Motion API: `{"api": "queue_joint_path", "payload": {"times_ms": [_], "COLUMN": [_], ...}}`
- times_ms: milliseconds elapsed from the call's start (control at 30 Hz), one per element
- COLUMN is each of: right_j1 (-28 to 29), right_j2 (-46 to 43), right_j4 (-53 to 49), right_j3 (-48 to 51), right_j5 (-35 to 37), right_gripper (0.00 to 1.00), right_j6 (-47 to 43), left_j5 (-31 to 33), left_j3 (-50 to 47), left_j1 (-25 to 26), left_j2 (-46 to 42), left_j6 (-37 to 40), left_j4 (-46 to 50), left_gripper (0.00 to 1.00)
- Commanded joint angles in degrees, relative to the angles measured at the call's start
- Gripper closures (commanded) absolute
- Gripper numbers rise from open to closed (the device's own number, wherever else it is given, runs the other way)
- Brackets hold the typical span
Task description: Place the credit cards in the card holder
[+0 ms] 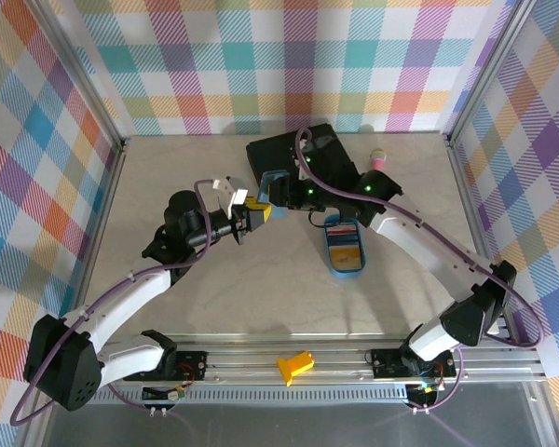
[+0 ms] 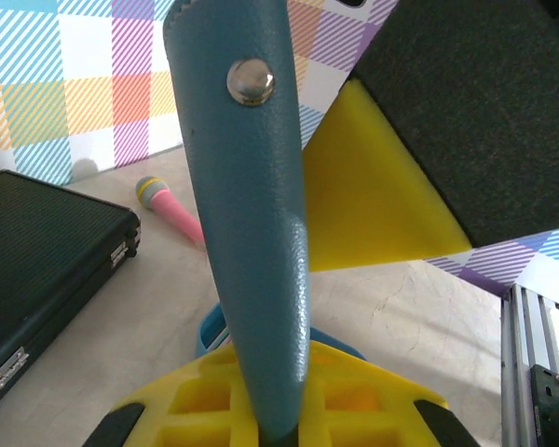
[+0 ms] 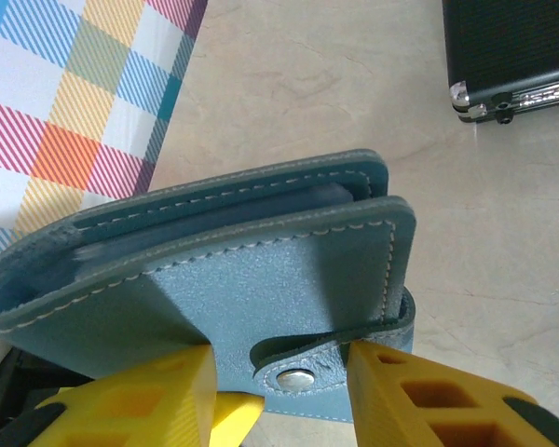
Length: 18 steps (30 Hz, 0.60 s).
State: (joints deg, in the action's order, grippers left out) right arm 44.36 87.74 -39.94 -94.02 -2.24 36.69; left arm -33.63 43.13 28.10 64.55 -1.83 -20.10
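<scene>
The teal card holder (image 3: 261, 270) is off the table, pinched at its lower edge by my left gripper (image 2: 278, 430), which is shut on it. Its flap with a metal snap (image 2: 250, 82) rises up the left wrist view. My right gripper (image 3: 279, 391) is open, its yellow fingers (image 3: 419, 400) straddling the clasp tab (image 3: 303, 372); the right fingertip touches the tab's edge and the left one stands clear of it. From above, both grippers meet at the card holder (image 1: 272, 189) in mid-table. The credit cards (image 1: 343, 248), orange, blue and red, lie in the blue oval tray (image 1: 328, 259).
A large black case (image 1: 307, 154) lies at the back, right behind the grippers. A pink toy microphone (image 1: 378, 158) is beside it. A yellow block (image 1: 295, 365) rests on the front rail. Checked walls close in both sides and the back.
</scene>
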Motion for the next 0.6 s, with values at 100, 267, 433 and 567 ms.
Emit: {"api": "queue_joint_path", "payload": {"times_ms": [100,267,433,567], "right_j1": [0.2,0.2,0.1,0.2], "right_j2": [3.2,4.2,4.9,4.6], "right_j4": [-3.1,-3.8,-5.4,-6.4], "right_j3": [-1.9,-2.0,-2.4,-2.1], "right_j5": [2.6,2.8,3.2,4.1], "right_gripper": [0.62,0.68,0.75,0.78], "right_j6": [-0.7,-1.2,-2.1,-2.7], "left_j5": [-5.4,-5.0,-3.4,-1.8], "left_j3": [-0.3,-0.6,-0.7,-0.9], "left_j1": [1.0,0.9,0.9,0.9], "left_j2": [-1.4,-1.7,-1.7,-2.0], "left_j6": [0.3,0.4,0.0,-0.9], "left_j4": [-7.3,-7.6,-7.6,-7.8], "left_gripper": [1.0,1.0,1.0,1.0]}}
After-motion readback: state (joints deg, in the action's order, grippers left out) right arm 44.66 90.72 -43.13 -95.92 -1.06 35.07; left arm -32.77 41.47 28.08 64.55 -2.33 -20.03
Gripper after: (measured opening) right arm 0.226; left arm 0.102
